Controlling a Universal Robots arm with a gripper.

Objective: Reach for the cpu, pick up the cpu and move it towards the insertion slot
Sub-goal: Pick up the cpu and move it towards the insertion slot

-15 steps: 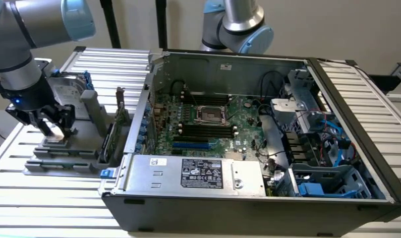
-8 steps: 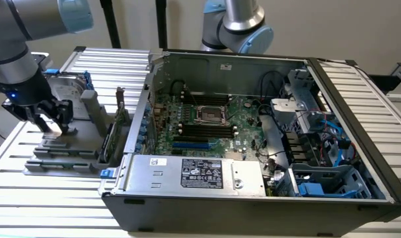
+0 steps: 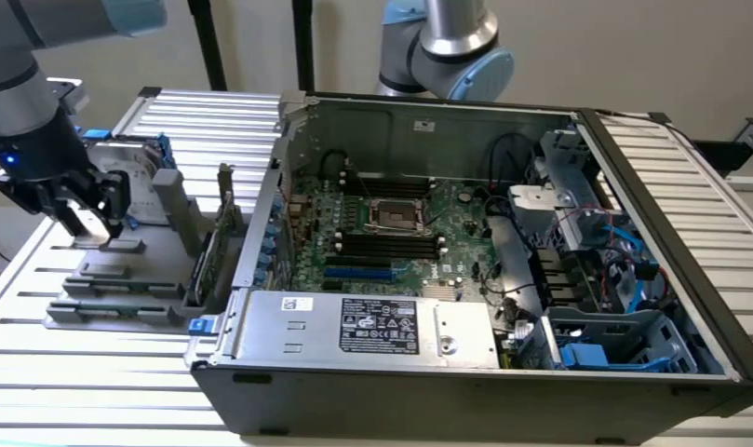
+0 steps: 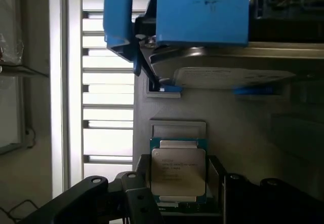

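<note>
A robotics lab: robot arm (image 3: 22, 65), opened computer case (image 3: 476, 405) (on slatted bench (image 3: 90, 396)).

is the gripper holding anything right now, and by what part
Yes: the gripper is holding the cpu above the grey fixture, by two opposite edges.

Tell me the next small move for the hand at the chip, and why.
Likely a short, slow, straight lift, watching that the chip stays in the hand. The hand is raised above the grey holder, straddling the chip. It is gripped, and the hard drive stands close beside.
</note>
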